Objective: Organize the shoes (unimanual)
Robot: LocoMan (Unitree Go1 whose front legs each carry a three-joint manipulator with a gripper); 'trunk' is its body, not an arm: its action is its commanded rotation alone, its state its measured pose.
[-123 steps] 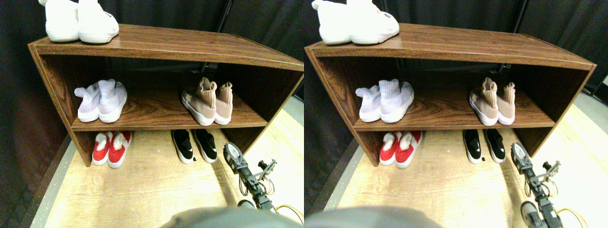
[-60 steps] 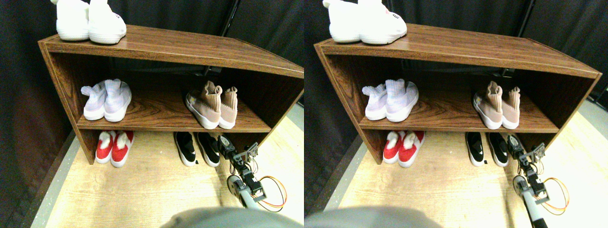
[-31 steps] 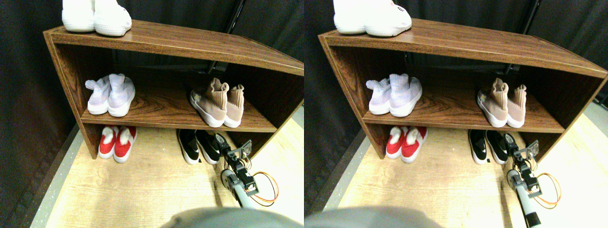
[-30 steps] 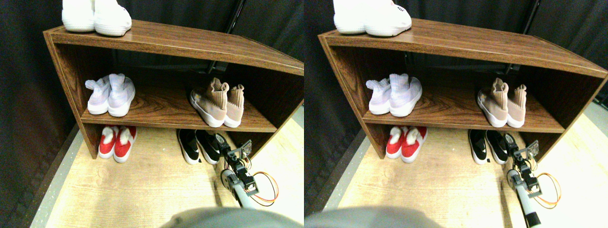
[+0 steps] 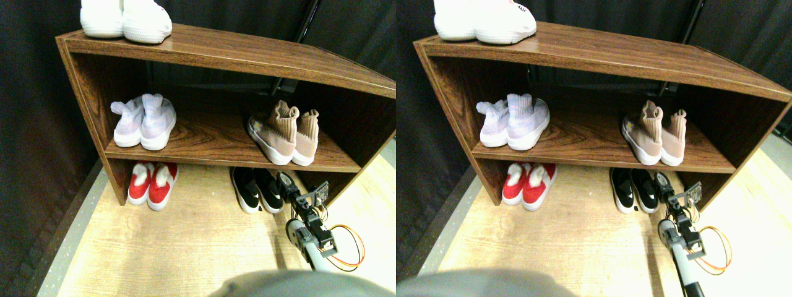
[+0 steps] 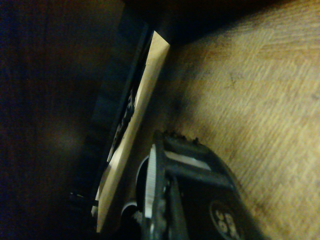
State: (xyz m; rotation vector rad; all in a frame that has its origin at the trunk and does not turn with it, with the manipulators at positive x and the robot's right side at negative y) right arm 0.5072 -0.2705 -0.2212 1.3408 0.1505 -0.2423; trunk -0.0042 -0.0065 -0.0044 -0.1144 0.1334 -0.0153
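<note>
5 pairs, 10 shoes in all. 2 white shoes (image 5: 124, 18) sat on top of the wooden rack (image 5: 235, 59), far left, uppers cut off by the frame edge. Mid shelf: 2 pale lilac knit shoes (image 5: 143, 120) at left, 2 tan sock sneakers (image 5: 283, 139) at right, well apart. On the floor under the shelf: 2 red shoes w/ white fluff (image 5: 151, 184) at left, 2 black slip-ons (image 5: 257, 189) at right.

Light wood-grain floor (image 5: 185, 247), dark curtain (image 5: 346, 31) behind the rack, grey strip along the floor's left edge.

Right gripper (image 5: 286, 184) was low, just right of the black pair, close beside the right slip-on; contact couldn't be made out. Jaw state: can't tell, too small in the wide view, gap not shown by the wrist cam. Wrist cam was mostly dark: floor grain, shadowed panel, the rest unreadable. Orange cable (image 5: 349, 247) looped by the arm.
</note>
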